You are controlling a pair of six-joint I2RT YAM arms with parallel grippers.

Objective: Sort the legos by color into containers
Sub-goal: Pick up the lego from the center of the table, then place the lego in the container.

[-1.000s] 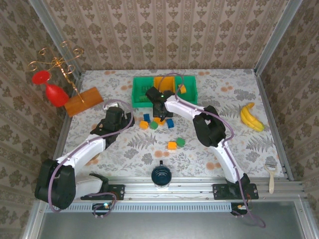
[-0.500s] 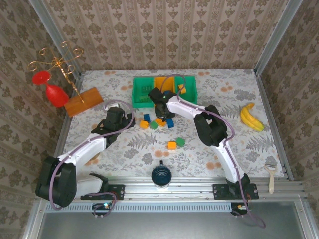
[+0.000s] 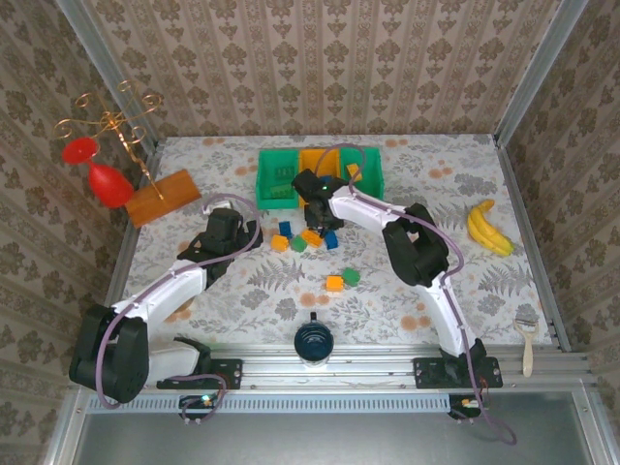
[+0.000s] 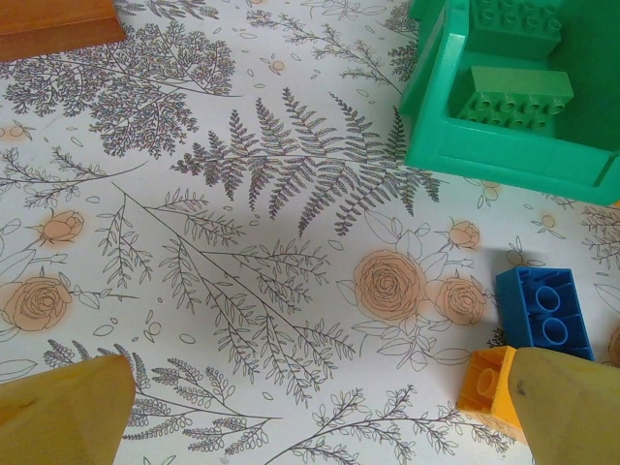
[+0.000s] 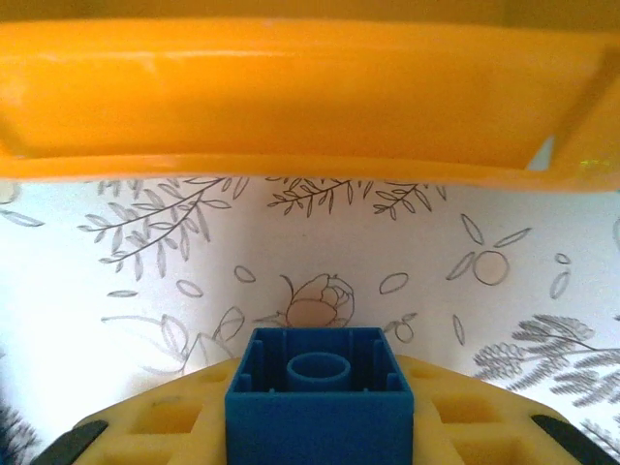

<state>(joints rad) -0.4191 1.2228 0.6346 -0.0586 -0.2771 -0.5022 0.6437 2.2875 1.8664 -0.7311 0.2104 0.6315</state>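
My right gripper (image 3: 313,203) clamped a blue brick (image 5: 318,399) before the orange bin (image 5: 291,97); left gripper (image 4: 310,407) stood apart; several loose bricks (image 3: 334,283) lay unsorted.

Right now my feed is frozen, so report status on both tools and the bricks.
Right tool shut on blue brick, just short of the orange bin. Left tool open, empty, above the table. Nothing in the way.

Glossy plastic blue lego (image 5: 318,412), smooth shiny orange bin (image 5: 291,107), matt floral table cover (image 4: 242,291), satin wooden block (image 4: 53,24)
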